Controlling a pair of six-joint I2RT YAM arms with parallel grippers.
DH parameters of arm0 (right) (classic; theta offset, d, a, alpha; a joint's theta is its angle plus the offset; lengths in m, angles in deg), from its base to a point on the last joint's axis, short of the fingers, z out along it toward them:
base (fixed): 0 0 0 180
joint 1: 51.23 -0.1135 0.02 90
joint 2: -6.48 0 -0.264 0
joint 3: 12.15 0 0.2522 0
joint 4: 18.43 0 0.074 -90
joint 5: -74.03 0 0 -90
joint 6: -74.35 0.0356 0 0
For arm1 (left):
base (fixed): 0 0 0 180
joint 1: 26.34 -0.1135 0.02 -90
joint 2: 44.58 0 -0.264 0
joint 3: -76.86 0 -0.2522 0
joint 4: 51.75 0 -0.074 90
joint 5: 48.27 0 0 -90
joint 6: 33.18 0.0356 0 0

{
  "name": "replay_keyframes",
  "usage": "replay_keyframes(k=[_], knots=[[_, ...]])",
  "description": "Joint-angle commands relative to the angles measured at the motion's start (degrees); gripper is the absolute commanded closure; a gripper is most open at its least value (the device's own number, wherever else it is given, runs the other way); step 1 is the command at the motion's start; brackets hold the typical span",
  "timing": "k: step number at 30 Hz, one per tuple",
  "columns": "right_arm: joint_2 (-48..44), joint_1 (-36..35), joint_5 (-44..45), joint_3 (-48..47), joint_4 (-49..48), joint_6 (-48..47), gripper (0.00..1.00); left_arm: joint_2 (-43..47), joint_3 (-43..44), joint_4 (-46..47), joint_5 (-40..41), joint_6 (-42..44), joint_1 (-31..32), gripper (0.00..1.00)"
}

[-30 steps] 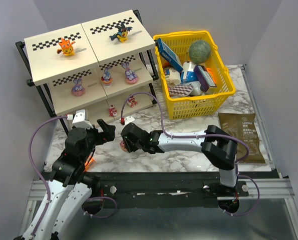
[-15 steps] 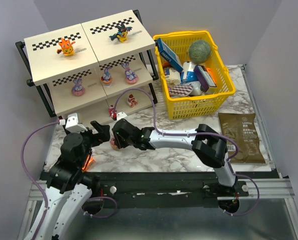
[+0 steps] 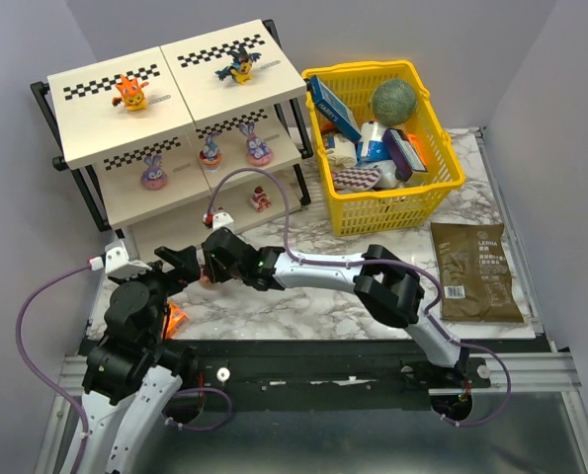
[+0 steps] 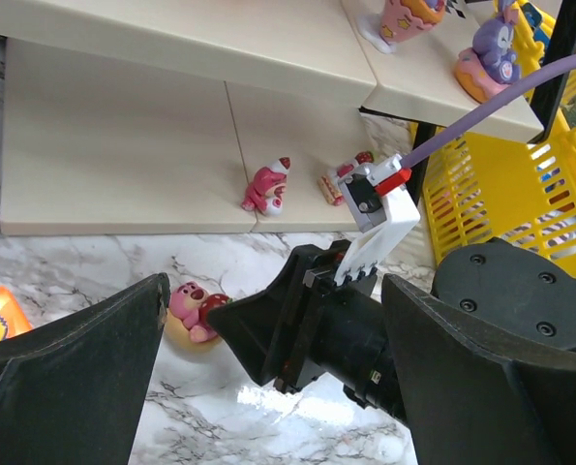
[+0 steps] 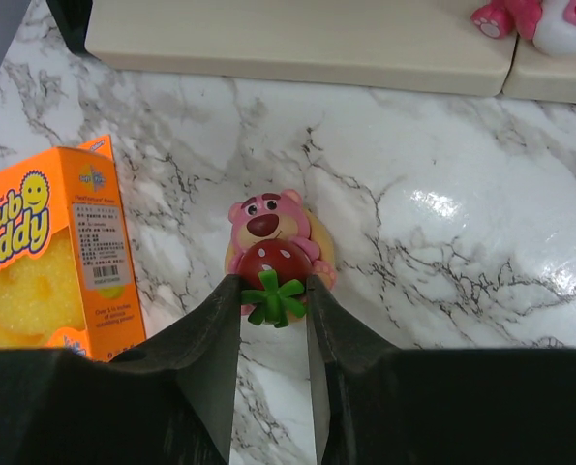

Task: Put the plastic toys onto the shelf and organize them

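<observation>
- Right gripper [image 5: 273, 291] clamped on pink bear figurine [image 5: 268, 228].
- Figurine low at marble table [image 5: 442, 242], just before shelf [image 5: 297, 39] bottom tier, near orange Scrub Daddy packet [image 5: 45, 252].
- Left gripper [image 4: 276, 300] spread wide, empty.

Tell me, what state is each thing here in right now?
Right gripper, shut on the pink bear toy, which is not yet on the shelf.
Left gripper, open, empty.
Orange toy, upright on the shelf's top tier.
Winged toy, upright on the top tier.
Yellow basket, filled with items.
Orange packet, lying flat on the table.
</observation>
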Motion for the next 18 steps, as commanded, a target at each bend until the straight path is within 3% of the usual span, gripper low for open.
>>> replay_keyframes(k=[1,18], knots=[[1.75,0.07,3.53,-2.17,-5.93,-0.63,0.99,0.86,0.56,-1.37,3.39,-1.06,0.01,0.01],[4.12,0.15,6.70,-3.92,-18.84,-7.13,0.99,1.30,0.38,-1.54,4.18,-1.41,0.01,0.01]])
